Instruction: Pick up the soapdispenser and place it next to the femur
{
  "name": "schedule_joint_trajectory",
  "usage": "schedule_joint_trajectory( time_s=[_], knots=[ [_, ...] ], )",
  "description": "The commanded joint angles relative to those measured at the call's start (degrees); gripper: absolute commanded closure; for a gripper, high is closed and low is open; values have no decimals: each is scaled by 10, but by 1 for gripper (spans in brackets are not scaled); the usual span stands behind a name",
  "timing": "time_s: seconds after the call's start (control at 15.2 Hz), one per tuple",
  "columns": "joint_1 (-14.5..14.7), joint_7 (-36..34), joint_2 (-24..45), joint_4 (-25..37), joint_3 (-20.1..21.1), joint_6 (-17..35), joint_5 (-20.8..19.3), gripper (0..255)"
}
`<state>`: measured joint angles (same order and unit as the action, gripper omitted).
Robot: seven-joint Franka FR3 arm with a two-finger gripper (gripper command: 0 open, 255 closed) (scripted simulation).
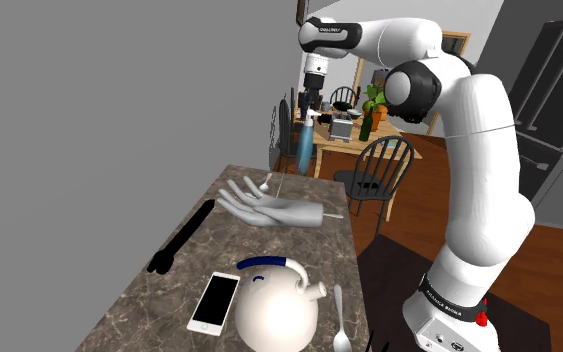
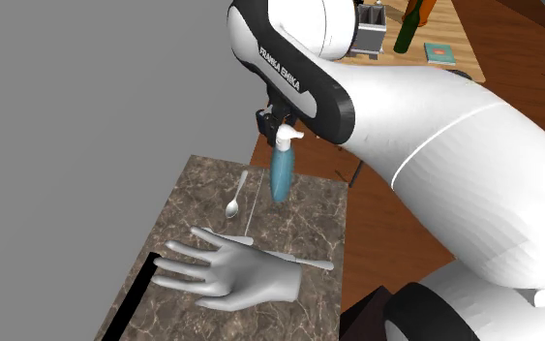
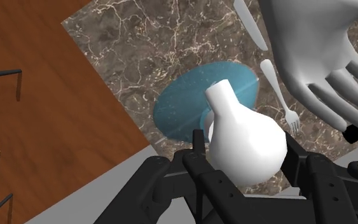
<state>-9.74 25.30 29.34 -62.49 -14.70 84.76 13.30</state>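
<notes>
One soap dispenser (image 1: 305, 146) is up in the air, blue body hanging straight down and white pump head on top. The black gripper (image 1: 312, 102) has that pump head pinched between its two fingers (image 3: 199, 151), pressed in from either side. It hangs over the far end of the marble counter (image 1: 134, 305), clear of the surface, near the edge that borders the wooden floor.

Below it, a grey model hand (image 2: 233, 273) lies flat across the middle of the counter, fingers spread toward the wall-side edge. A spoon (image 2: 234, 200) rests on the far end just past those fingers, with a fork (image 3: 280, 97) and a knife (image 3: 250, 25) close by.

A black stick (image 1: 181, 238) runs along the wall-side edge. At the near end sit a white phone (image 1: 215, 302) and a white teapot (image 1: 277, 302), side by side.
</notes>
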Motion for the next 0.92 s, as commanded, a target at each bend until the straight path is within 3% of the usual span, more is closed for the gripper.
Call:
schedule_joint_trajectory(
  time_s=[0.0, 0.26, 0.53, 0.86],
  knots=[
    [-4, -2, 7, 29, 0, -21, 2, 255],
    [-13, -7, 25, 88, 2, -62, 6, 255],
    [41, -45, -54, -36, 7, -11, -10, 255],
    [95, -101, -121, -135, 22, 30, -25, 255]
  ],
)
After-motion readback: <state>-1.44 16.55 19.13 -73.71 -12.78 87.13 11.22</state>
